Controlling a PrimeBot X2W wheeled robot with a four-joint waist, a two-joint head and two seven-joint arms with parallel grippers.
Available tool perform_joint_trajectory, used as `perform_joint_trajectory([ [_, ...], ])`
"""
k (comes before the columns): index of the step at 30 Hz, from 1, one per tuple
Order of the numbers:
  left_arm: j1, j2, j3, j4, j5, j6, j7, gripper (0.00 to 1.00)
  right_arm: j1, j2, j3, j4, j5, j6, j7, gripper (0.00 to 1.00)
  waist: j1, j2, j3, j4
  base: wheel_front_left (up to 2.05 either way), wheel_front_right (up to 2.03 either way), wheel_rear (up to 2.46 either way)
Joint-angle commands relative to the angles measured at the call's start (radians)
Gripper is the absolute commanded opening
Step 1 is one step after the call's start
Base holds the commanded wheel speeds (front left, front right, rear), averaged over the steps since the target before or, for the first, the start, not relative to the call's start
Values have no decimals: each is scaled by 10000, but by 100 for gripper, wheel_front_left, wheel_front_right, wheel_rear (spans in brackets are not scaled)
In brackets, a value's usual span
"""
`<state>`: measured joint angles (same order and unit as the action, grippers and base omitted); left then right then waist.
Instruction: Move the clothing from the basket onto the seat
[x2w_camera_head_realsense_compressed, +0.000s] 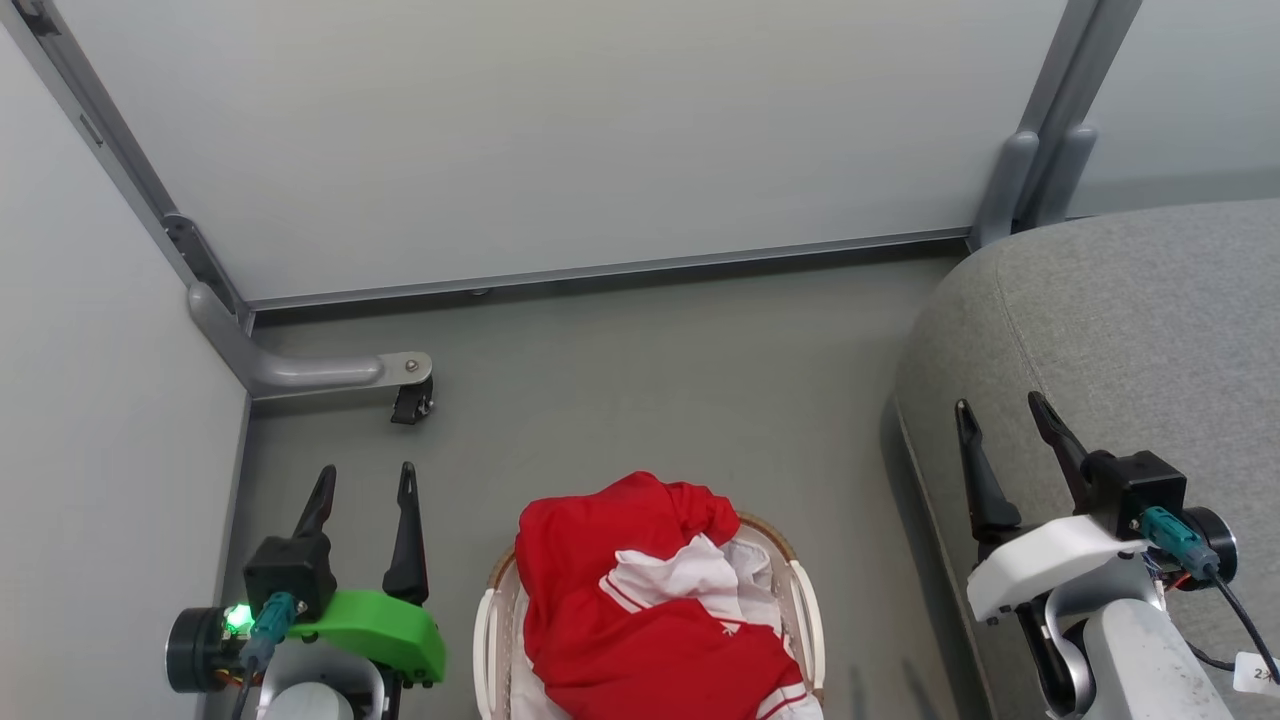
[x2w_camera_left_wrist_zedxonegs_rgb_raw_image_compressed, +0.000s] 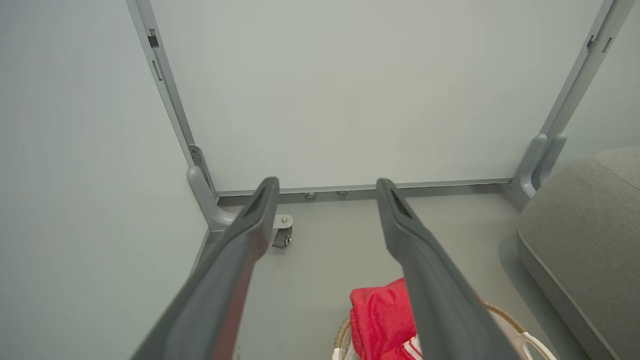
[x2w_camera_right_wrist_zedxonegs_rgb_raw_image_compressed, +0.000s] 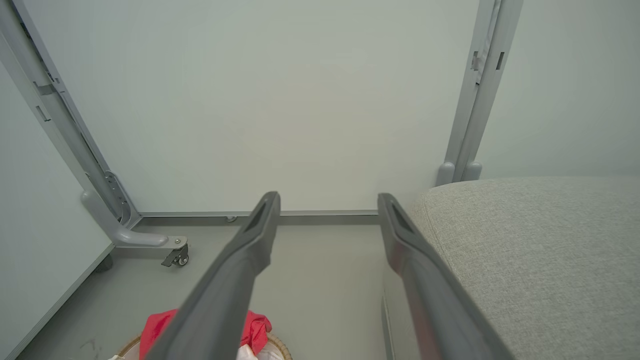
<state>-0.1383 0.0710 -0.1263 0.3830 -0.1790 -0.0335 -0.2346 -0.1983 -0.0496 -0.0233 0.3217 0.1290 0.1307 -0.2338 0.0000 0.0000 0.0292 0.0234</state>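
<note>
Left pincer (x2w_camera_head_realsense_compressed: 367, 470) and right pincer (x2w_camera_head_realsense_compressed: 998, 402), both wide and empty, should pinch a thick fold of the clothing (x2w_camera_head_realsense_compressed: 620, 600) at six o'clock, avoiding the basket (x2w_camera_head_realsense_compressed: 808, 612).

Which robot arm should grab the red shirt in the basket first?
Probably left. The left fingers, open, hover right beside the basket, close to the red clothing. The right fingers hang farther off, by the edge of the seat.

Basket (x2w_camera_head_realsense_compressed: 806, 610): near end cut off by the head view's bottom edge; interior mostly hidden under clothing (x2w_camera_head_realsense_compressed: 620, 590); seat (x2w_camera_head_realsense_compressed: 1130, 330) runs past the right edge; white tag (x2w_camera_head_realsense_compressed: 1257, 672) at lower right, marking cropped, unreadable.
</note>
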Motion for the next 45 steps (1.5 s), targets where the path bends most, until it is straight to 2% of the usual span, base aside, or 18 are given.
perform_joint_trajectory([
  [1, 40, -43, 43, 45, 199, -81, -77, 100, -142, -33, 12, -22, -254, 1, -89, 100, 0, 0, 51, -12, 0, 0, 0],
  [9, -478, -154, -28, 530, 532, -466, -231, 100, -494, -29, 135, -188, -755, 0, -239, 100, 0, 0, 928, -220, 0, 0, 0],
  [17, -1490, -193, -513, 1109, 604, -804, -310, 100, -1332, -32, 294, -672, -931, -1, -328, 100, 0, 0, 2624, -670, 0, 0, 0],
  [24, -2623, -191, -1231, 1947, 341, -926, -298, 100, -2165, -32, 597, -1152, -554, -3, -328, 100, 0, 0, 4098, -1213, 0, 0, 0],
  [36, -4194, -159, -2486, 3245, 292, -980, -296, 100, -3082, -25, 933, -1760, -105, -3, -327, 100, 0, 0, 5924, -1916, 0, 0, 0],
  [45, -5122, 246, -3440, 4183, 359, -982, -298, 100, -3523, -25, 1125, -2055, 197, -3, -327, 100, 0, 0, 7047, -2341, 0, 0, 0],
])
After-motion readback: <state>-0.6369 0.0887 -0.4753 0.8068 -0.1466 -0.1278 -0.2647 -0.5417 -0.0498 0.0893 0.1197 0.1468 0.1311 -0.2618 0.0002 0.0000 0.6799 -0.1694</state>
